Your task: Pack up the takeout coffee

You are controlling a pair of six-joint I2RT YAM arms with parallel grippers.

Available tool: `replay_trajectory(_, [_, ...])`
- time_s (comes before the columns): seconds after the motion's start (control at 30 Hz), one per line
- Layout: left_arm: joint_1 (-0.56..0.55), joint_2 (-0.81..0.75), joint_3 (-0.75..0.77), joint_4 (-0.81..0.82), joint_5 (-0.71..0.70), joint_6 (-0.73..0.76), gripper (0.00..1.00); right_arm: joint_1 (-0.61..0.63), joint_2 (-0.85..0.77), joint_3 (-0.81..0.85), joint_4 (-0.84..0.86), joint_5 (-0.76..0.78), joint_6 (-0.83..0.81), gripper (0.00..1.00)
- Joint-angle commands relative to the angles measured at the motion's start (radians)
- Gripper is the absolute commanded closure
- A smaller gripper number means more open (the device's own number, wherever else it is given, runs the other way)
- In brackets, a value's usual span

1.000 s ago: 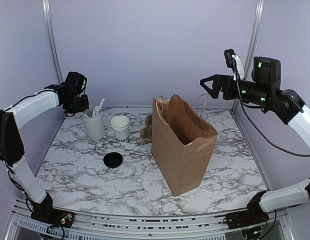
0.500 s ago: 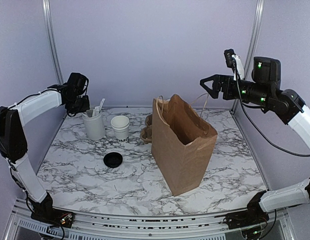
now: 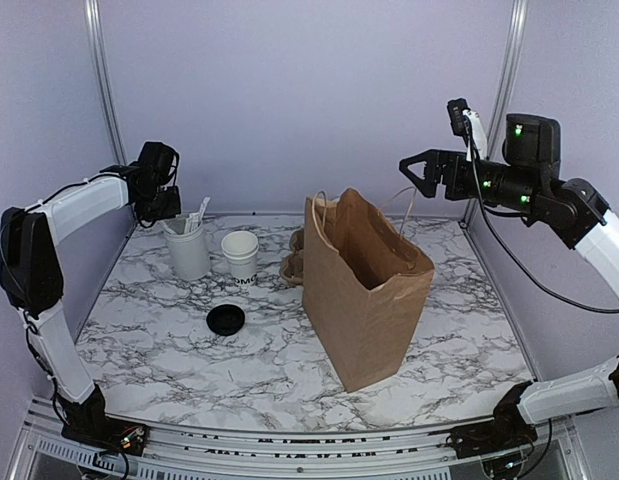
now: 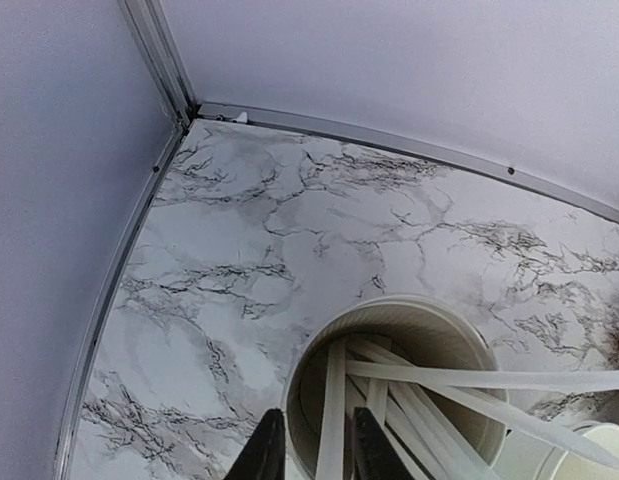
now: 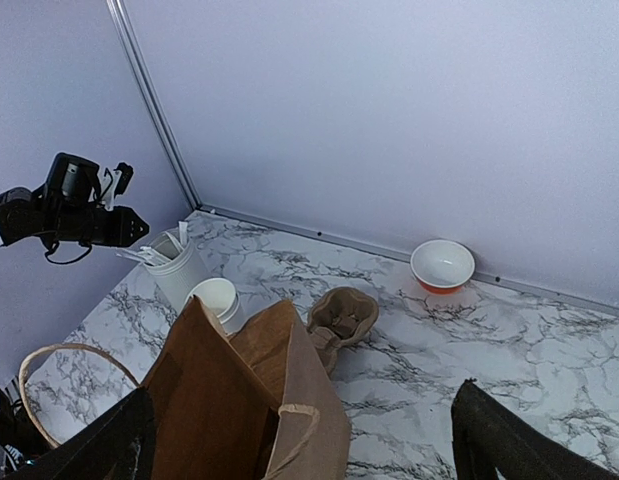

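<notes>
Beside the tumbler (image 3: 188, 250) of wrapped straws on the tabletop (image 3: 289, 370) stands the coffee cup (image 3: 240, 255), its lid (image 3: 226, 320) lying apart. It is thin paper, probably light and crushable, so grip mid-wall, gently, upright. Over the tumbler the left fingers (image 4: 266, 455) are slightly apart; the right fingers (image 5: 99, 445) gape wide, empty.

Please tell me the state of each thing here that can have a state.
coffee cup: upright, uncovered
lid: flat on the table, off the cup
paper bag: standing, top open
tumbler: upright, wrapped straws inside
bowl: upright
left gripper: slightly apart at the tumbler's rim, grip unclear
right gripper: open, empty
</notes>
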Motion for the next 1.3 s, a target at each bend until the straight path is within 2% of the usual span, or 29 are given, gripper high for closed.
replay_trajectory(0.0, [0.006,0.038,0.049,0.018,-0.007,0.024,0.75,-0.009,-0.014,0.007,0.002,-0.012,0.009,0.0])
replay_trajectory(0.17, [0.009,0.054,0.063,0.026,-0.014,0.028,0.77,-0.009,-0.017,0.007,-0.002,-0.012,0.012,0.0])
replay_trajectory(0.57, [0.009,0.004,0.029,0.028,-0.013,0.036,0.96,-0.009,-0.01,0.004,0.0,-0.018,0.016,0.0])
replay_trajectory(0.63, [0.009,-0.013,0.014,0.027,-0.011,0.034,0.93,-0.009,-0.008,0.001,0.002,-0.021,0.018,0.0])
replay_trajectory(0.7, [0.009,-0.034,-0.003,0.026,-0.015,0.025,0.86,-0.009,-0.007,0.0,0.004,-0.024,0.018,0.0])
replay_trajectory(0.73, [0.009,-0.049,-0.014,0.025,-0.017,0.021,0.78,-0.009,-0.006,0.002,0.005,-0.024,0.018,0.0])
replay_trajectory(0.8, [0.01,-0.081,-0.035,0.023,-0.018,0.013,0.73,-0.008,-0.006,0.003,0.004,-0.024,0.019,0.0])
replay_trajectory(1.27, [0.009,-0.331,-0.246,-0.033,0.089,-0.161,0.73,-0.009,0.011,0.005,0.01,-0.047,0.015,0.0])
